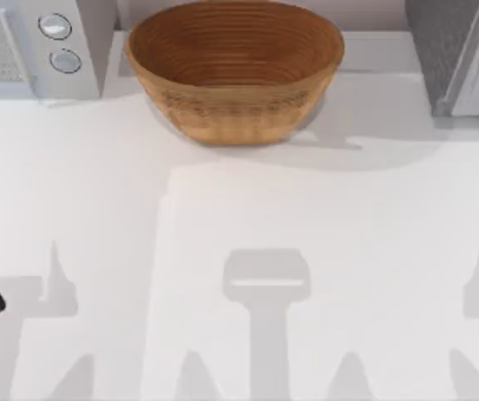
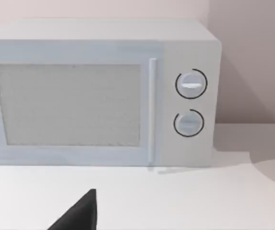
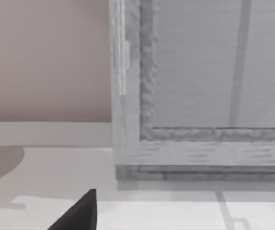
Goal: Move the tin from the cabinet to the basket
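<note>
Basket: tan woven wicker oval basket, top centre.
Cabinet: dark-grey speckled box, upper right, door closed.
Left arm: parked at the left edge.

Simulated kitchen-type setup: white countertop w/ white microwave (two knobs), wicker basket, grey speckled cabinet against plain pinkish wall.
</note>
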Robot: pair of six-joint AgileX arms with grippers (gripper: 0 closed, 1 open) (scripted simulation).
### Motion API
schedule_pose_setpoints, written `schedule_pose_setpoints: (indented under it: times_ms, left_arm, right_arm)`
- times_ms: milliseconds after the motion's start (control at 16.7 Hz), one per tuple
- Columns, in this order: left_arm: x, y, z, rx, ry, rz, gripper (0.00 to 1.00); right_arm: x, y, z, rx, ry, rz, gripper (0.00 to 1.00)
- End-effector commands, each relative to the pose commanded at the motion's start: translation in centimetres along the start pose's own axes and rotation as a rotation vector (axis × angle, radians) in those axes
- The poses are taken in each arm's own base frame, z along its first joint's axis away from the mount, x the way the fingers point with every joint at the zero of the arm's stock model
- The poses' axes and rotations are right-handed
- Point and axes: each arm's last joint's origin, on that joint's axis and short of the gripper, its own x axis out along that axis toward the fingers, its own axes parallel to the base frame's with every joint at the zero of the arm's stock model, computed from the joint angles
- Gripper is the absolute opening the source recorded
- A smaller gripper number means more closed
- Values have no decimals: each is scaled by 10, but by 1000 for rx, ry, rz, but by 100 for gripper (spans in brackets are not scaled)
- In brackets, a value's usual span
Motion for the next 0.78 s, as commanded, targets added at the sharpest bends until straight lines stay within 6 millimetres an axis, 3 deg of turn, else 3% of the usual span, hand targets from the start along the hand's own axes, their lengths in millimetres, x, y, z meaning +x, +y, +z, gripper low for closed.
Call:
schedule_pose_setpoints:
  times_ms: [180,360,540,780]
  left_arm:
    - [0,0,0,0,0,0,100]
    - [0,0,0,0,0,0,100]
    - [0,0,0,0,0,0,100]
    - [0,0,0,0,0,0,100]
  right_arm:
    - [0,0,3,0,0,1,100]
    - [0,1,27,-1,3,3,100]
    - [3,3,74,-2,8,4,100]
    - [21,8,156,-5,15,1,100]
